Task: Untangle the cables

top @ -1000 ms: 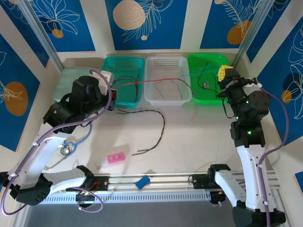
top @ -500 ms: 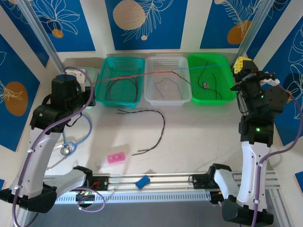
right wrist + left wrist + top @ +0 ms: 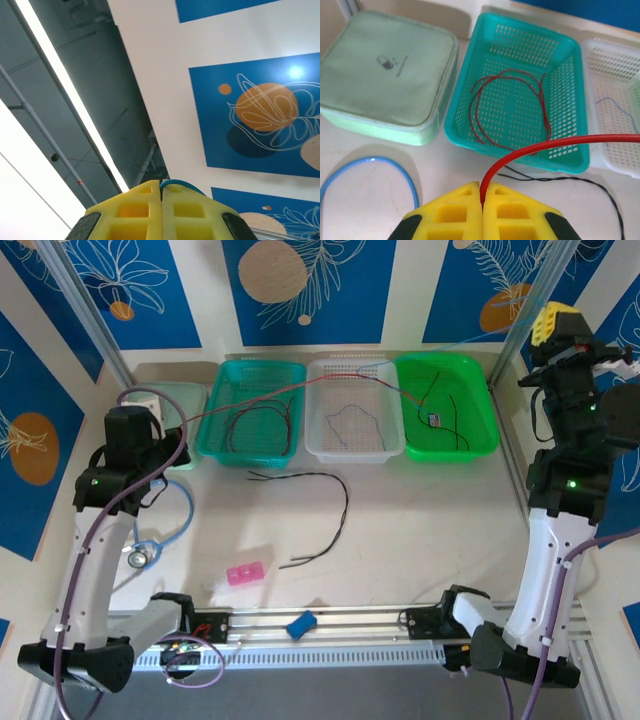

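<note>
At the back of the bench [image 3: 430, 520], a left basket [image 3: 245, 455], a middle basket [image 3: 355, 455] and a right basket [image 3: 450, 452] are set side by side, with a case [image 3: 385, 75] just left of them. Inside each basket cables [image 3: 262, 420] are laid; a loose cable [image 3: 345, 505] is laid on the bench before them.

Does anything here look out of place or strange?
Yes. A red cable, pinched in the shut left hand, runs in a slack curve above the teal basket and the white basket. A black cable lies loose on the table, outside every basket.
</note>
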Robot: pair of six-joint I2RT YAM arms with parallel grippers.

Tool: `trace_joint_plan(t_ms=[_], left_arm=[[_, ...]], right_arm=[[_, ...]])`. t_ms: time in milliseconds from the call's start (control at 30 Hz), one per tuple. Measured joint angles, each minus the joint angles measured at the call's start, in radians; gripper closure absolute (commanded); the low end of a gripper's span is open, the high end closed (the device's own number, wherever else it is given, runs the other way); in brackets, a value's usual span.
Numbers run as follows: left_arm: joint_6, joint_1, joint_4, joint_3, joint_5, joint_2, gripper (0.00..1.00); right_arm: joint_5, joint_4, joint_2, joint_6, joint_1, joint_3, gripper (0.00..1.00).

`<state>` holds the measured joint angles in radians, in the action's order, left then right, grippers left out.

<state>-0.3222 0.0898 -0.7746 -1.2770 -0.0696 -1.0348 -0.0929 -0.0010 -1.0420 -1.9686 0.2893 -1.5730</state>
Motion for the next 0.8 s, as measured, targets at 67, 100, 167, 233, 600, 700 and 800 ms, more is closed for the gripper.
trace_joint_plan(t_ms=[67, 100, 167, 233, 600, 700, 800], left_arm=[[-0.011, -0.039, 0.008, 0.043, 0.019, 0.0, 1.0], [-0.014, -0.06, 0.011, 0.062, 0.027, 0.002, 1.0], [-0.022, -0.104, 0.013, 0.095, 0.046, 0.012, 1.0], [-0.036, -0.156, 0.023, 0.126, 0.071, 0.028, 1.0], [-0.081, -0.331, 0.093, 0.226, 0.193, 0.058, 1.0], [-0.1, -0.36, 0.106, 0.263, 0.224, 0.058, 1.0], [-0.116, -0.383, 0.118, 0.291, 0.245, 0.058, 1.0]], right_arm=[[-0.002, 0.0, -0.019, 0.0, 0.012, -0.035, 1.0], [-0.002, 0.0, -0.028, 0.0, 0.017, -0.052, 1.0], [-0.002, 0.0, -0.042, 0.0, 0.025, -0.077, 1.0], [-0.002, -0.001, -0.055, 0.0, 0.032, -0.096, 1.0], [-0.01, -0.016, -0.133, -0.005, 0.045, -0.239, 1.0], [-0.012, -0.021, -0.148, -0.011, 0.052, -0.278, 1.0], [-0.013, -0.034, -0.167, -0.012, 0.059, -0.329, 1.0]])
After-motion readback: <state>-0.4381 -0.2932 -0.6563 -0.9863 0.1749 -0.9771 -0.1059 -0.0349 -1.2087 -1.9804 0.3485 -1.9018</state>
